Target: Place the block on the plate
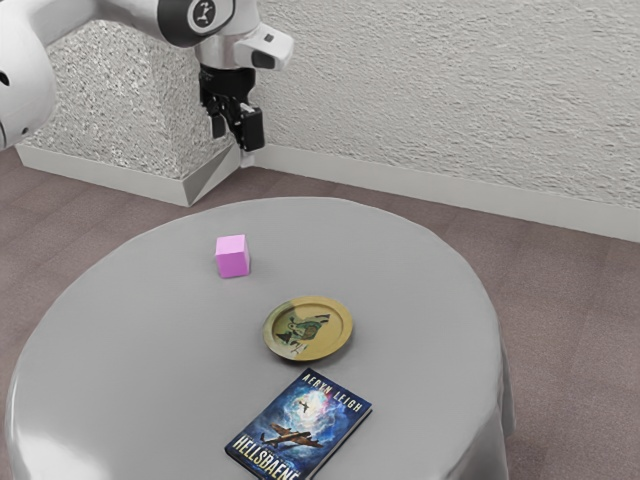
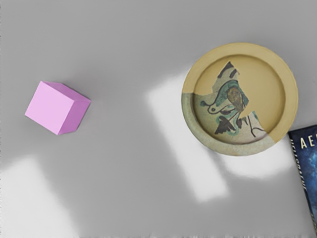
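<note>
Jaws stand well apart, empty, in the exterior view's upper left. The pink block (image 1: pixel 233 257) rests on the surface (image 1: pixel 150 350), left of centre; the plate (image 1: pixel 308 329) lies below centre, the book (image 1: pixel 300 425) at bottom.

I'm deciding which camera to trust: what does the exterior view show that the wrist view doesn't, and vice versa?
Exterior view: the arm, my hand, the wall, the floor and the title on the book.
Wrist view: lettering on its spine and a bright patch beside the plate.
Both: the pink block, the plate, the book and the tabletop.
</note>
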Available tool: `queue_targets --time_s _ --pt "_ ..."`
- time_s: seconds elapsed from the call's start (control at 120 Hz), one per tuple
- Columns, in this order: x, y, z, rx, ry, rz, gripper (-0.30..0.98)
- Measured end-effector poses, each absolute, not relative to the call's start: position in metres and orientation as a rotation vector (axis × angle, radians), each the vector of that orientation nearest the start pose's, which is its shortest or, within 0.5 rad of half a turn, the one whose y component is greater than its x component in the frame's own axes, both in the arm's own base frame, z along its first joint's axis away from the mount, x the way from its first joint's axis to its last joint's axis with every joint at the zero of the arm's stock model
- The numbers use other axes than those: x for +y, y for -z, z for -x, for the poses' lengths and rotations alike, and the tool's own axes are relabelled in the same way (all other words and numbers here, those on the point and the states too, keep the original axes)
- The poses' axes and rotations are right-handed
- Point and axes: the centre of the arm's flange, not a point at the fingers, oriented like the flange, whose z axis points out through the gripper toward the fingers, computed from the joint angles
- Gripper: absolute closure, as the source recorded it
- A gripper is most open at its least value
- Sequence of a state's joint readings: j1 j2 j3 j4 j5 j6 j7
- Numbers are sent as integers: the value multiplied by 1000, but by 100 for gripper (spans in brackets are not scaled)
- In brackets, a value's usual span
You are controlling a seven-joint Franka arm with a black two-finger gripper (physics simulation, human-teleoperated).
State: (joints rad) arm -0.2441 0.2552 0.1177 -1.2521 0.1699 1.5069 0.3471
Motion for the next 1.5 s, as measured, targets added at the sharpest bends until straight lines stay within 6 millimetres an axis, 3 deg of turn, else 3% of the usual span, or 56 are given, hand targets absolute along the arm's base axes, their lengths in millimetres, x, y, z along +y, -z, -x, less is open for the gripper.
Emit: queue_targets --time_s 0.1,0.233,0.4,0.5,0.65,0.717,0.9,0.992,1.275,1.5 --pt "-53 -614 -626 650 -51 2863 0" --pt "-9 -570 -649 565 -142 2871 0" --pt "37 -496 -682 494 -202 2879 0" --pt "51 -451 -706 480 -195 2904 0" --pt "82 -423 -734 381 -90 3002 0" --pt "96 -407 -740 316 -60 3049 0" --pt "100 -360 -752 159 -18 3136 0" --pt "119 -335 -751 36 -35 3141 0" --pt "152 -299 -757 -270 42 3169 0" --pt "158 -277 -767 -396 96 3156 0"
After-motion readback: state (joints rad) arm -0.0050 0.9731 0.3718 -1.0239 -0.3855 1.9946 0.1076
